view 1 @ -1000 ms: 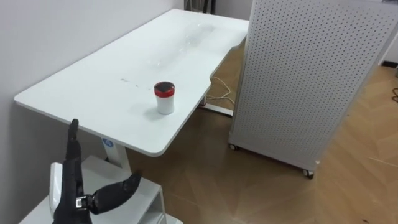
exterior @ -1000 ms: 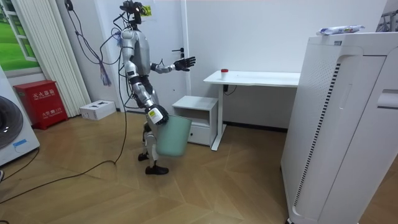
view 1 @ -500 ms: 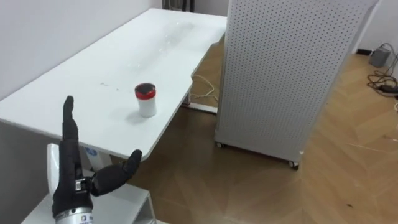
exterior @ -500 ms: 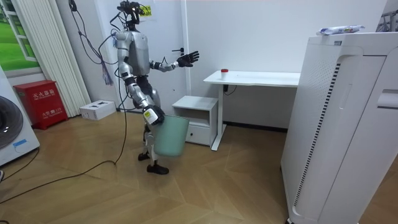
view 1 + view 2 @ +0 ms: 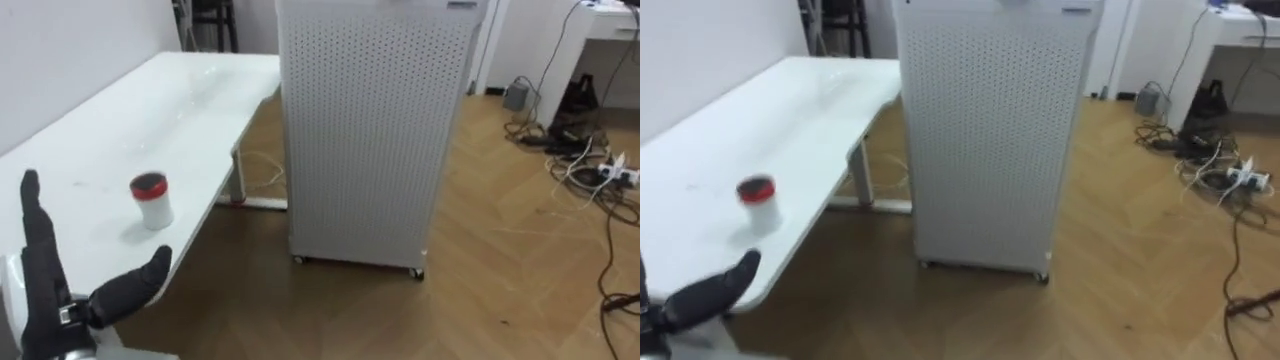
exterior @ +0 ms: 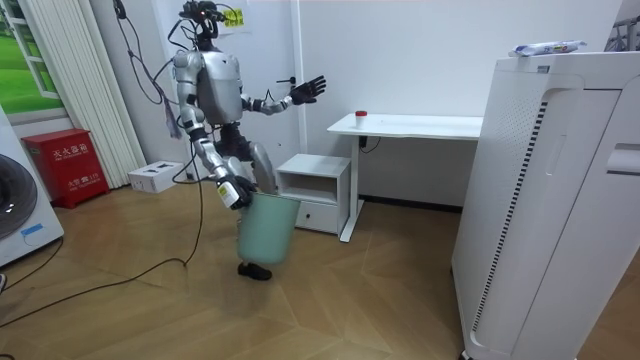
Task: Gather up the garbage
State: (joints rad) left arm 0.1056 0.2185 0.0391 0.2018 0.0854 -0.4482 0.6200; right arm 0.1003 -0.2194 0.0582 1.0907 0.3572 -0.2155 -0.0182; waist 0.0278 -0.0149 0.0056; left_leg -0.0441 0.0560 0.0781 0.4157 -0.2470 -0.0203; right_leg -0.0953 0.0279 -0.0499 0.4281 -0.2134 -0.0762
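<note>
A small white cup with a red lid [image 5: 152, 200] stands upright near the front edge of the white table [image 5: 120, 130]. My left hand [image 5: 47, 296] is raised at the lower left, open, with straight fingers and the thumb spread. It is short of the cup and apart from it. The room view has me standing left of the table [image 6: 420, 125], left hand [image 6: 308, 88] held out toward the cup [image 6: 361, 114]. My right hand [image 6: 232, 193] hangs low, shut on the rim of a pale green bin [image 6: 268, 225] that tilts off the floor.
A tall white perforated unit on wheels [image 5: 370, 130] stands right of the table. Cables and a power strip [image 5: 600, 170] lie on the wood floor at the far right. A low white cabinet [image 6: 312, 190] sits beside the table leg.
The eye view has swung right, so the cup and table sit further left. In the room view I have turned and stepped, and the bin still hangs low. The left hand stays raised and open.
</note>
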